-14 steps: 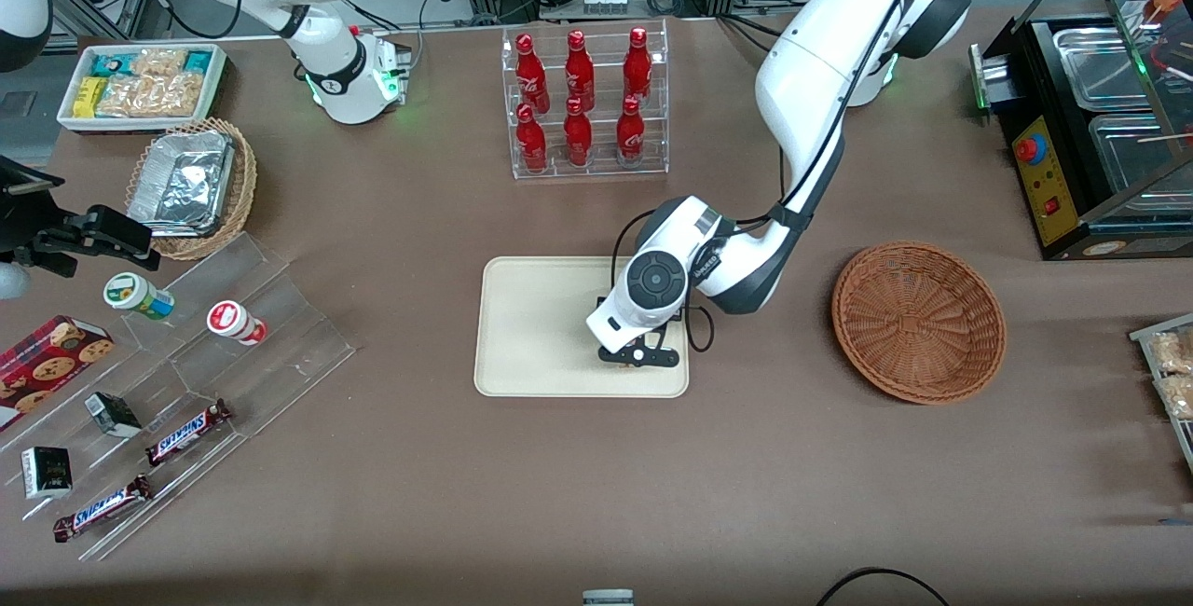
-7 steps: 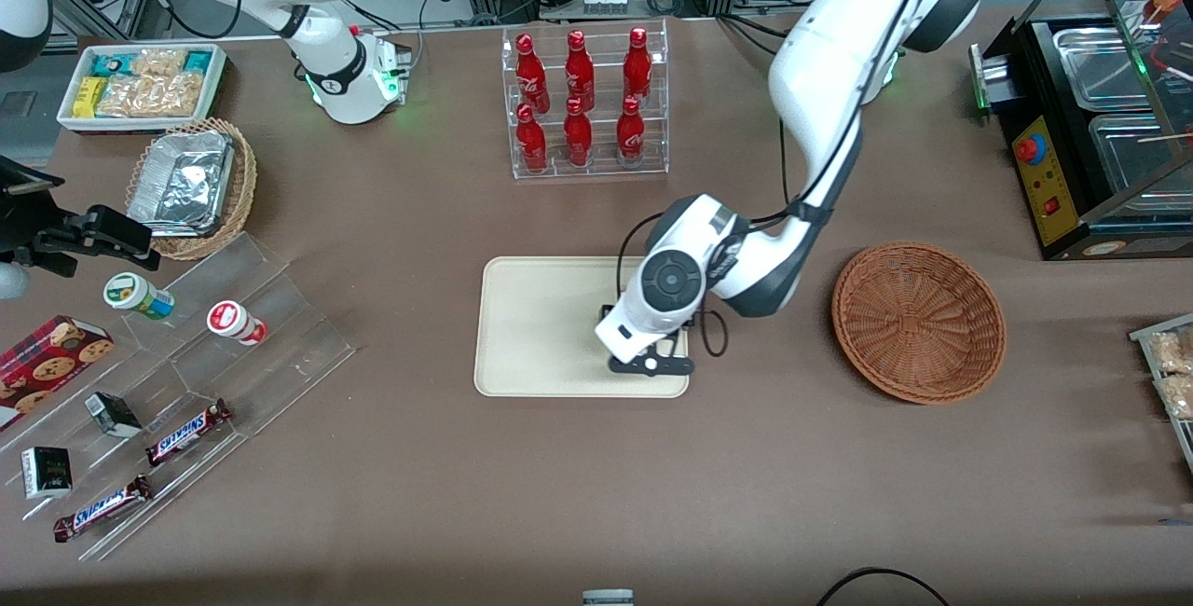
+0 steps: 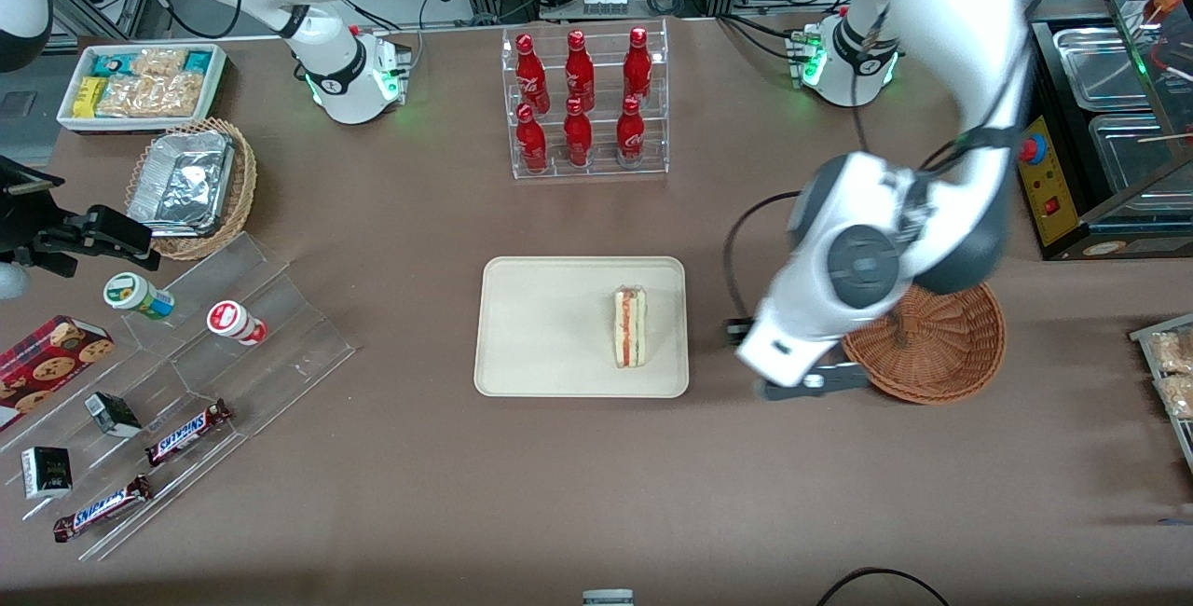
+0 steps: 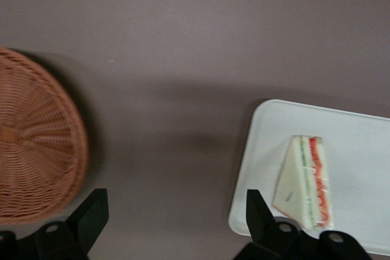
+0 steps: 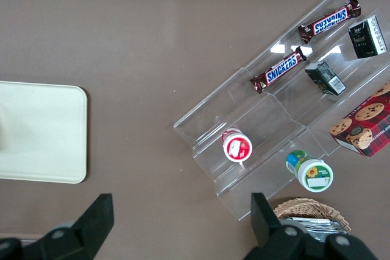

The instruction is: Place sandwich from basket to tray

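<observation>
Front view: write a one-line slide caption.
Sandwich lies on the tray; open, empty gripper hovers between tray and basket.

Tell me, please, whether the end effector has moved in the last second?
Yes: the end effector left the tray, where the sandwich lies, toward the basket.

Readable text: "SNICKERS" on two chocolate bars [image 3: 186, 432] [image 3: 101, 508] lying on the clear acrylic step display [image 3: 224, 345] toward the parked arm's end of the table; same word legible on both bars in the right wrist view [image 5: 278, 70] [image 5: 329, 21]. Red bottles [image 3: 578, 93] carry white script, not legible. Left gripper [image 3: 809, 384] carries no readable marking.
</observation>
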### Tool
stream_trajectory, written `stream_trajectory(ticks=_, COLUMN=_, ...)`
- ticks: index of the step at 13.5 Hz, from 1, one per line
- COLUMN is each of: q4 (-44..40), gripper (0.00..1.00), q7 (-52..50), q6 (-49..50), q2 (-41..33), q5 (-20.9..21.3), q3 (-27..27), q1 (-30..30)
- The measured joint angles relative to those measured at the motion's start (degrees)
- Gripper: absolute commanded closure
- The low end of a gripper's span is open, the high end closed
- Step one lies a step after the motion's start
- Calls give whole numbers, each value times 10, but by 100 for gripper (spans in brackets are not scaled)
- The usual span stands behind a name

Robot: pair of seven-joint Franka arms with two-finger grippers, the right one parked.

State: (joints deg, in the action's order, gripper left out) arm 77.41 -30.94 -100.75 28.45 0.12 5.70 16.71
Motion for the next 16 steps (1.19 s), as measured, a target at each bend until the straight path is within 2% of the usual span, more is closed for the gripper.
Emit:
stream_trajectory(ticks=4, q4=106, gripper=0, q7=15, q6=6, q2=-122, q5=1, q3=-1, q1=-69)
stream_trajectory(ticks=9, q4=223, gripper=0, q7=27, q6=9, q2=-250, q5=1, q3=-1, q1=-102)
stream_trajectory(ticks=16, q4=214, gripper=0, q7=159, q6=108, q2=-332, q5=2, q3=-24, q1=-119)
